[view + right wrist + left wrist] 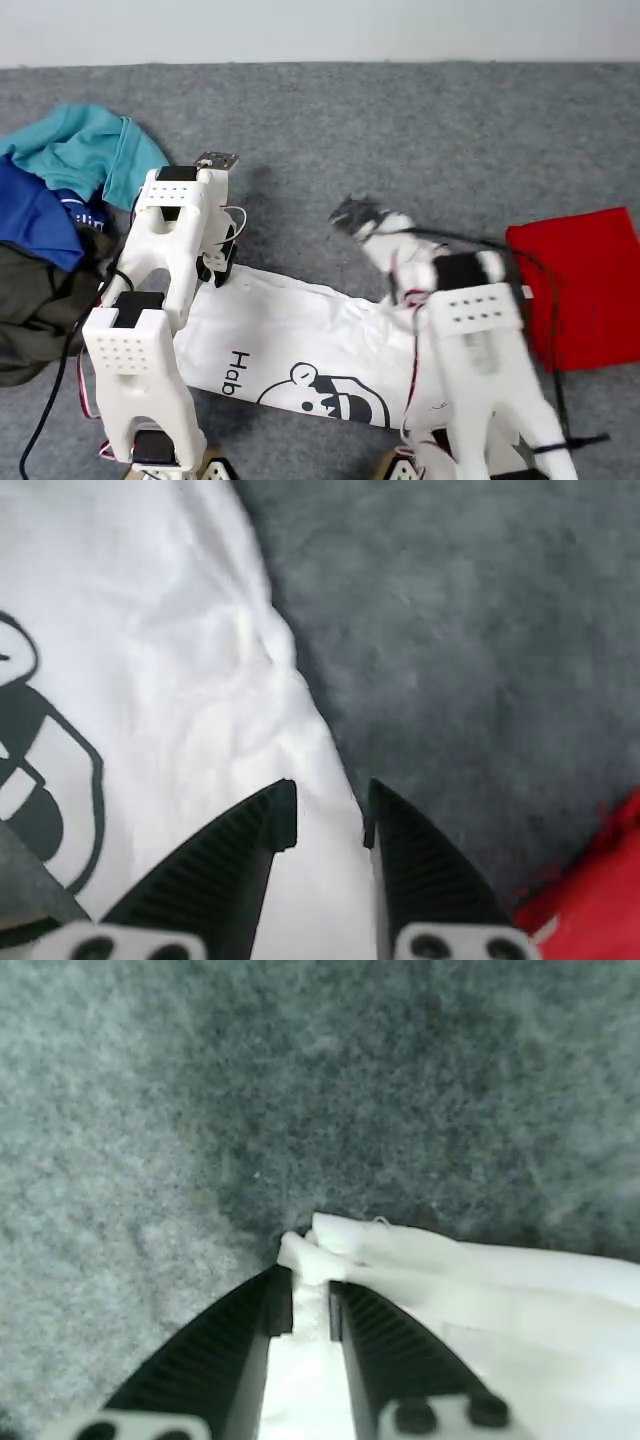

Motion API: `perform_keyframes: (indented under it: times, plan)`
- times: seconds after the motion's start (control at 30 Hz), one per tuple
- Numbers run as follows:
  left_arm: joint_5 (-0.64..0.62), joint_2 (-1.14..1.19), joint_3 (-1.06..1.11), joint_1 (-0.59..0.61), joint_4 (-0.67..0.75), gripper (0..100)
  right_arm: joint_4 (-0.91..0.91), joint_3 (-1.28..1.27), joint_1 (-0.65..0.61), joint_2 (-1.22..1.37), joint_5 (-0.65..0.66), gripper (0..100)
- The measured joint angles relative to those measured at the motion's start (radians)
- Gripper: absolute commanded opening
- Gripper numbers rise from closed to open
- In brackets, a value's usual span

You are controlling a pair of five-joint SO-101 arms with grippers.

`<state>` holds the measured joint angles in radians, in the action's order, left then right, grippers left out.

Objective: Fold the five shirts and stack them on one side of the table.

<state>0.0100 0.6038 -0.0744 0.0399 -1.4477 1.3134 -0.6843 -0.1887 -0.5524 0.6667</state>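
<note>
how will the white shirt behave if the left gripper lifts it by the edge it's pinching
Likely floppy: the white shirt bunches into soft folds where the left gripper pinches its edge, so the rest should sag and trail. Probably light, since it looks like thin cloth lying flat. The fuzzy grey table surface may drag on it somewhat.

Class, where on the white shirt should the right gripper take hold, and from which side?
The edge facing the red shirt, from above on the table side: the white shirt lies flat and wrinkled there, and the left gripper holds the far corner.
</note>
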Motion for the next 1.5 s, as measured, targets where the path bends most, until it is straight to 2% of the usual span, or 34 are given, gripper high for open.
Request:
perform_keyframes:
  times: [0.17, 0.33, 0.6, 1.07, 1.27, 1.33, 1.43, 1.5]
  plan:
    - [0.000, 0.000, 0.000, 0.000, 0.000, 7, 0.035, 0.009, 0.193, 0.055, 0.052, 21.0]
    - [0.000, 0.000, 0.000, 0.000, 0.000, 7, 0.035, 0.009, 0.307, 0.141, 0.091, 21.0]
    - [0.000, 0.000, 0.000, 0.000, 0.000, 7, -0.006, 0.009, 0.350, 0.242, 0.103, 21.0]
    - [0.000, 0.000, 0.000, 0.000, 0.000, 7, 0.017, -0.095, 0.371, 0.270, 0.216, 21.0]
    - [0.000, 0.000, 0.000, 0.000, 0.000, 7, -0.101, -0.181, 0.374, 0.270, 0.245, 20.4]
    - [0.000, 0.000, 0.000, 0.000, 0.000, 7, -0.155, -0.210, 0.374, 0.270, 0.249, 14.7]
    - [0.000, 0.000, 0.000, 0.000, 0.000, 7, -0.249, -0.255, 0.374, 0.270, 0.281, 0.0]
    - [0.000, 0.000, 0.000, 0.000, 0.000, 7, -0.302, -0.272, 0.379, 0.270, 0.293, 3.2]
